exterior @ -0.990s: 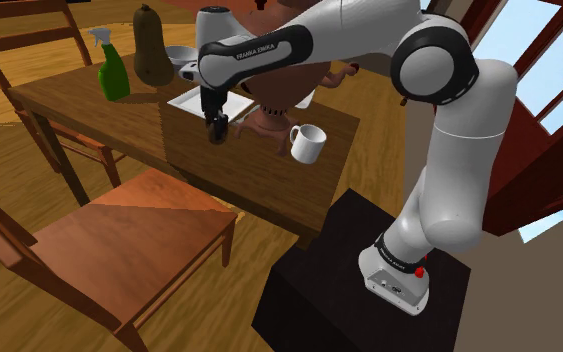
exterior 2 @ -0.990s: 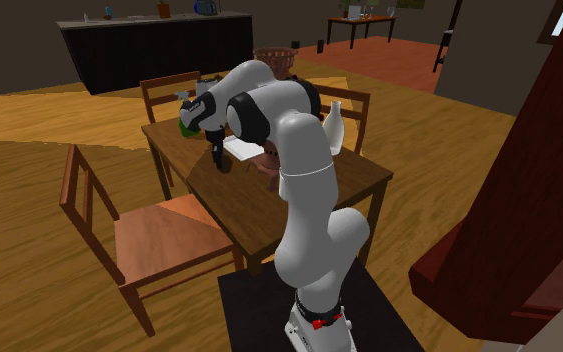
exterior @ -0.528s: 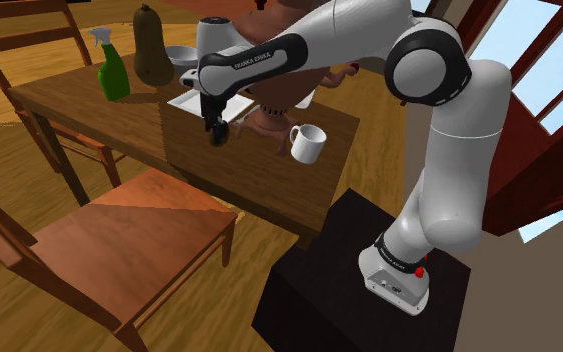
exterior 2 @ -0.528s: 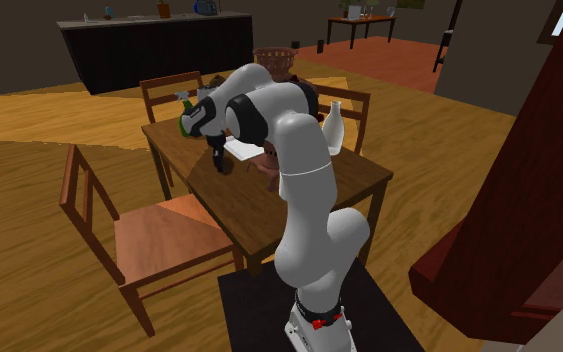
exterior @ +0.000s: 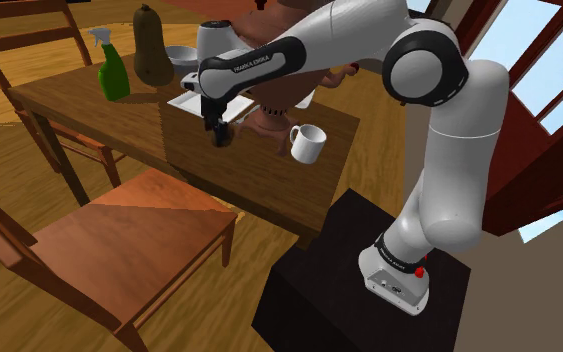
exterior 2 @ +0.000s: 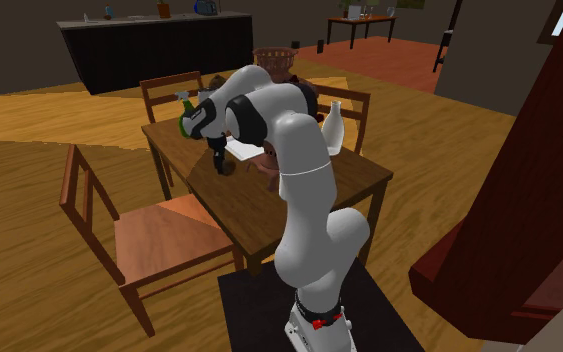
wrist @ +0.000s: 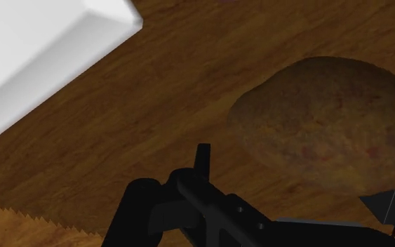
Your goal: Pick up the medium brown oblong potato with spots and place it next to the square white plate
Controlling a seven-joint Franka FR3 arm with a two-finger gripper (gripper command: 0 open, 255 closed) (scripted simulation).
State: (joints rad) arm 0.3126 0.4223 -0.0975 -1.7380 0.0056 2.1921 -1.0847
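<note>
Just beside a corner of the square white plate [wrist: 41,49] lies the potato [wrist: 322,123], an oblong brown lump with darker and reddish spots. It rests on the wooden bench [wrist: 154,98], and a strip of bare wood shows between it and the plate's rim.

Over it hangs the black pincer [wrist: 297,175], its two fingers set wide apart. One fingertip [wrist: 201,151] stands clear of the potato on the side nearer the plate. The other sits at the potato's far side, and whether that one touches the skin cannot be told. Nothing is clasped.

In the shoulder view the pincer [exterior: 218,135] points down at the bench [exterior: 89,100] just off the plate's [exterior: 191,100] near edge. The second exterior view shows the same, with the pincer [exterior 2: 221,165] low over the wood beside the plate [exterior 2: 241,148].

A white mug [exterior: 309,143] stands near the plate, to its right in the shoulder view. A dark brown urn [exterior: 274,95] stands close against the plate's right side in that view. To the plate's left there, well apart, a green spray bottle [exterior: 113,68] stands upright. Beside it is a brown gourd [exterior: 151,45], and a white bowl [exterior: 181,54] sits behind the plate. A wooden chair [exterior: 129,235] is drawn up on the near side of the bench from the plate.
</note>
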